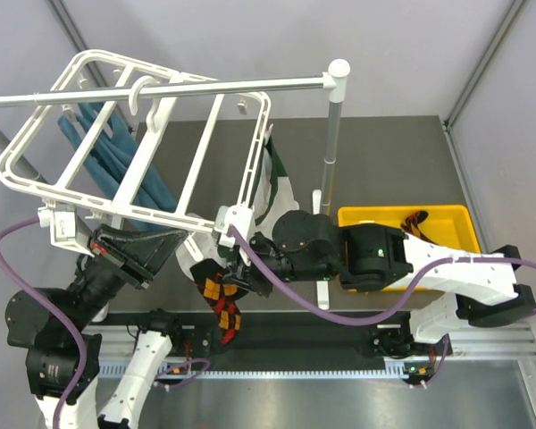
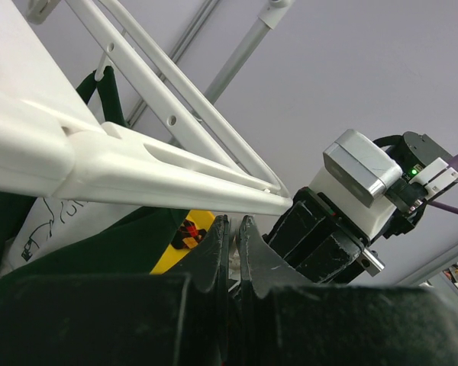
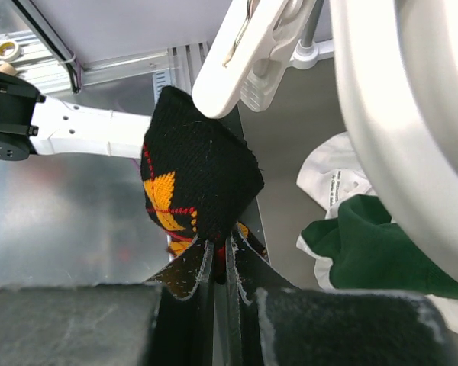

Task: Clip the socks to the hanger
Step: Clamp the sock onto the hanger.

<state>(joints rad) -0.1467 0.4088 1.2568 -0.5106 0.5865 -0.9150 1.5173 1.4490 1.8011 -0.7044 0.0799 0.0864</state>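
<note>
The white hanger (image 1: 134, 134) hangs from a silver rail, tilted. My right gripper (image 1: 243, 275) is shut on a dark argyle sock (image 1: 220, 302) below the hanger's near right corner. In the right wrist view the sock (image 3: 198, 179) bulges above the fingertips and touches the tip of a white clip (image 3: 240, 57) under the hanger rim (image 3: 401, 114). My left gripper (image 1: 182, 238) is just under the near rail, left of that clip (image 1: 227, 218). Its fingers (image 2: 214, 244) stand almost together below the rail (image 2: 175, 187), with a small white bit between them that I cannot identify.
A white and dark green cloth (image 1: 275, 183) hangs at the hanger's right side, also in the right wrist view (image 3: 359, 244). Teal cloth (image 1: 116, 152) hangs at its left. A yellow bin (image 1: 456, 228) at right holds another argyle sock (image 1: 416, 219). The rail's post (image 1: 330, 152) stands behind my right arm.
</note>
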